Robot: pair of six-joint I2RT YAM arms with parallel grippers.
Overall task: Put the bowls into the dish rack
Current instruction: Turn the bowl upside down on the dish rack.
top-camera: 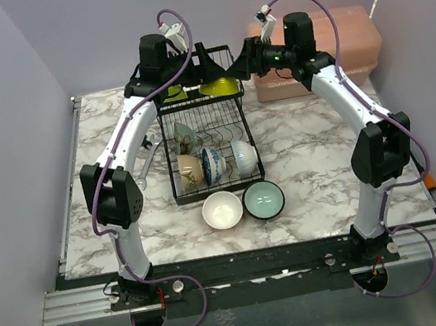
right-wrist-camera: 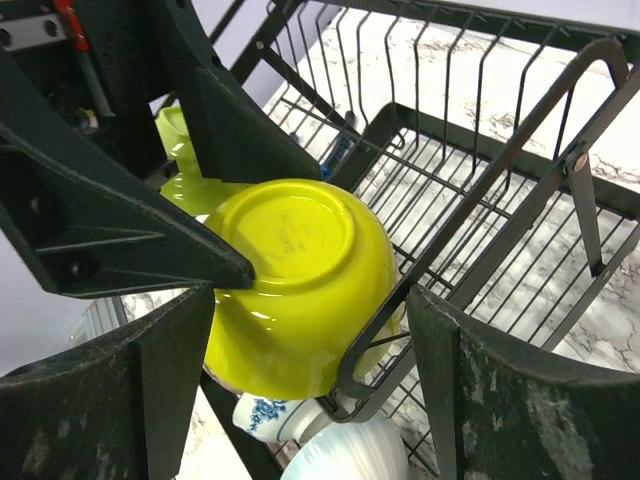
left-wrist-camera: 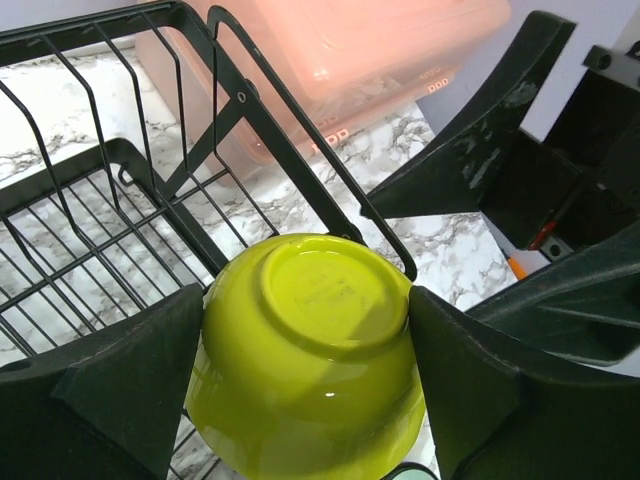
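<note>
Up front on the marble tabletop (top-camera: 309, 156), a plain white bowl (top-camera: 222, 210) and a pale teal bowl (top-camera: 263, 200) sit just before the black wire dish rack (top-camera: 169, 163). At the upper shelf's corner is an upturned yellow-green bowl (top-camera: 220, 87). Both grippers straddle it, jaws wide.

Top view: left arm (top-camera: 153, 65) covers part of the yellow-green bowl (top-camera: 220, 87) on the dish rack's (top-camera: 220, 50) upper shelf. Left wrist: bowl's lower side cut off at frame bottom; can't tell if the left end effector's (left-wrist-camera: 305, 300) fingers (left-wrist-camera: 120, 390) press it or just flank it. Right wrist: second yellow-green piece (right-wrist-camera: 175, 150) mostly behind a dark finger (right-wrist-camera: 130, 220); blue-patterned bowl (right-wrist-camera: 262, 415) partly hidden by white bowl (right-wrist-camera: 350, 455) clipped at bottom edge.
</note>
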